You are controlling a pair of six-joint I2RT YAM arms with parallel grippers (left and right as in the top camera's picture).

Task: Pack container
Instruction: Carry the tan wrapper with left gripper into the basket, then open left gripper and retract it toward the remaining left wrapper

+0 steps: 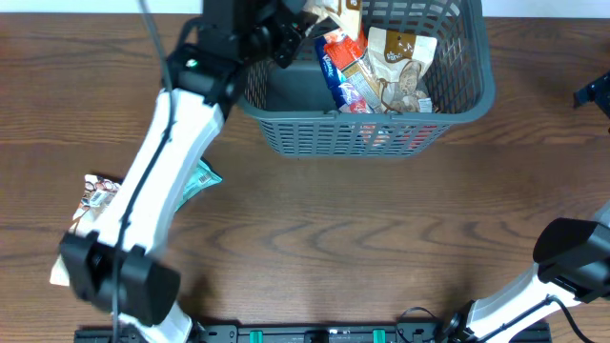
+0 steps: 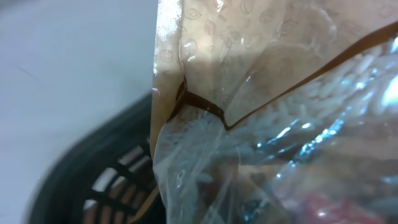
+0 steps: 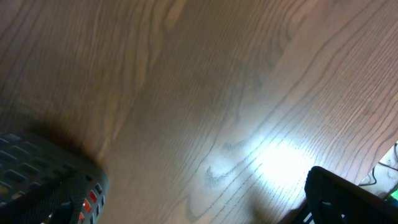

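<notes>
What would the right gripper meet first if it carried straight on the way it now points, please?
Most likely the bare wooden table: it fills the right gripper's wrist view, with the container's corner off to one side. Depth is unclear.

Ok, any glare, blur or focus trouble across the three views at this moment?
Overhead: evenly lit and sharp, with soft shadows under the container. Left wrist: a clear-windowed packet fills the frame, close but mostly in focus, with bright glints on its film; the container rim is blurred at lower left. Right wrist: soft focus, a glare patch on the table, the container corner dim at lower left.
</notes>
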